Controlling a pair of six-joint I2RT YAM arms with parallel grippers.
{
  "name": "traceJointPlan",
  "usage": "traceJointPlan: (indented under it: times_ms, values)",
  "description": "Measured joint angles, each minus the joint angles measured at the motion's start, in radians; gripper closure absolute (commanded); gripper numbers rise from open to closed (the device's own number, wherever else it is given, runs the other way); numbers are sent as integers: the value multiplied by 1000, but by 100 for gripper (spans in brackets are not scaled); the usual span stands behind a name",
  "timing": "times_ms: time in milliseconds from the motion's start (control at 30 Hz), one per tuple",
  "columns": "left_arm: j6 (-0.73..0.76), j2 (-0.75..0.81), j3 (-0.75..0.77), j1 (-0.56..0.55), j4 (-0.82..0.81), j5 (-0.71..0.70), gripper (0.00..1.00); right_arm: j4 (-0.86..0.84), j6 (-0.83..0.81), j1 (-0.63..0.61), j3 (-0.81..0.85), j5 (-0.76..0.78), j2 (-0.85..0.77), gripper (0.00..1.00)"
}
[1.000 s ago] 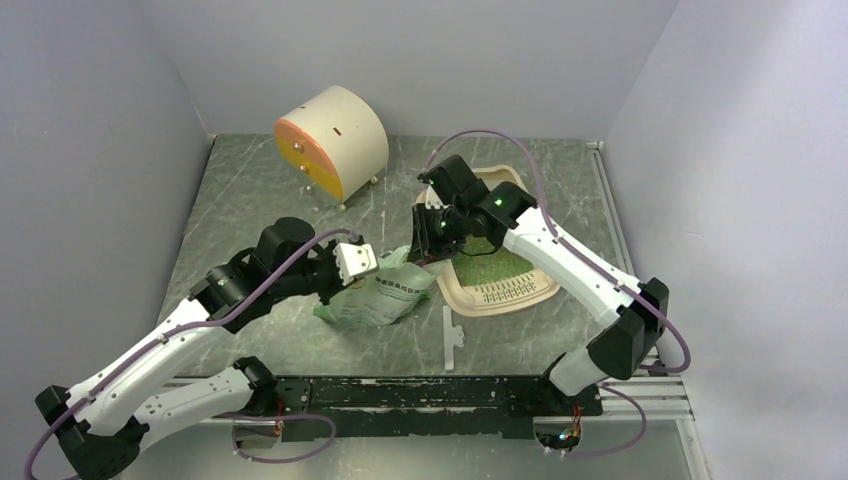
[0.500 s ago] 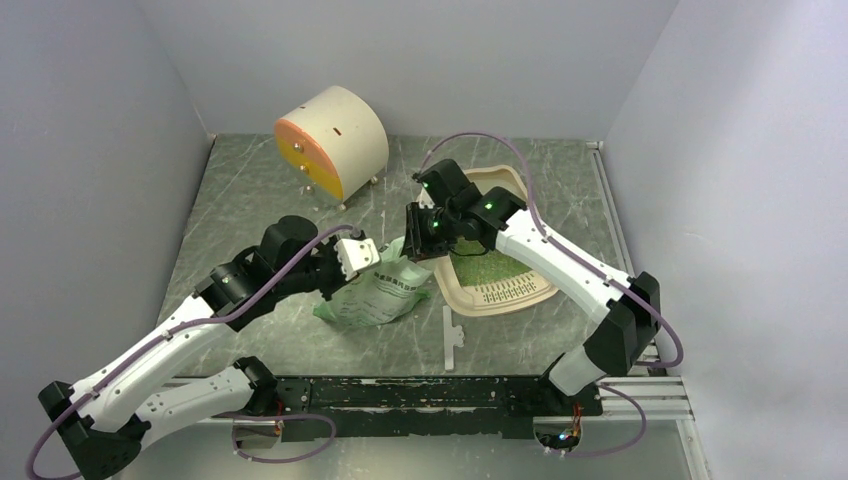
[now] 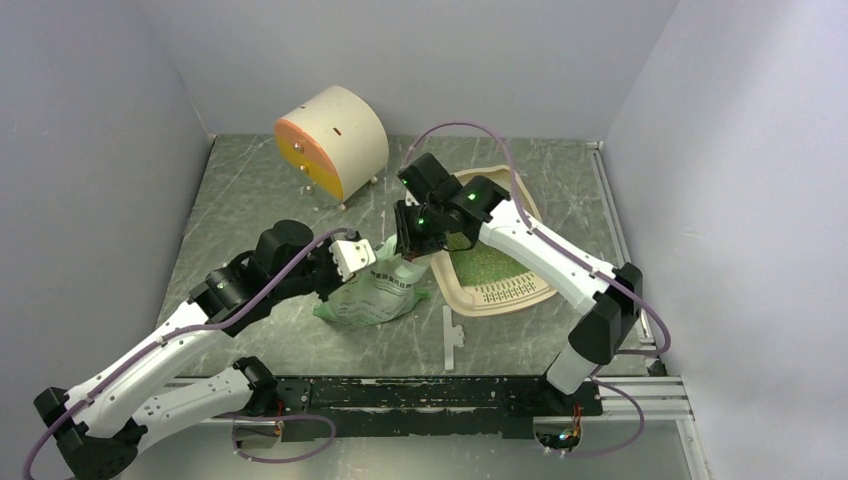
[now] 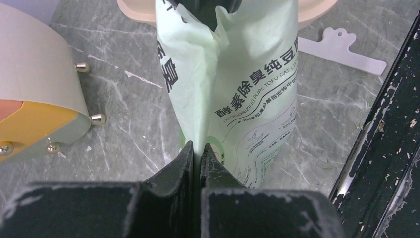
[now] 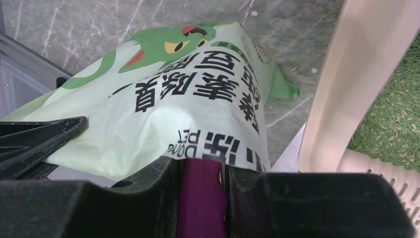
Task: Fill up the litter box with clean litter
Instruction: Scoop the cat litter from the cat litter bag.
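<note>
Clean litter (image 3: 490, 265): prob loose, spilly, unpinchable | left hand (image 4: 199, 151) clamped on floppy bag (image 4: 257, 94) | right hand (image 5: 200, 171) gripping magenta scoop (image 5: 200, 208)

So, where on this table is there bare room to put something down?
Bare table lies left of the cabinet toward the wall, behind the litter box at the back right, and between the bag and the near rail. The middle is crowded: the left gripper and right gripper, holding a purple handle, meet at the bag, with a white strip nearby.
</note>
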State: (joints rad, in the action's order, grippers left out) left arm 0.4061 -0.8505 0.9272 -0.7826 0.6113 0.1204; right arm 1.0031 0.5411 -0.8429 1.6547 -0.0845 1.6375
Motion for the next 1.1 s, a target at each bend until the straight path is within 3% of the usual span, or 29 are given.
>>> traceJointPlan:
  times_ms: [433, 1100]
  values:
    - [-3, 1, -24, 1, -3, -28, 95, -114, -33, -29, -4, 0, 81, 100]
    - [3, 18, -79, 1, -8, -44, 95, -474, -73, 3, -215, -208, 80, 100]
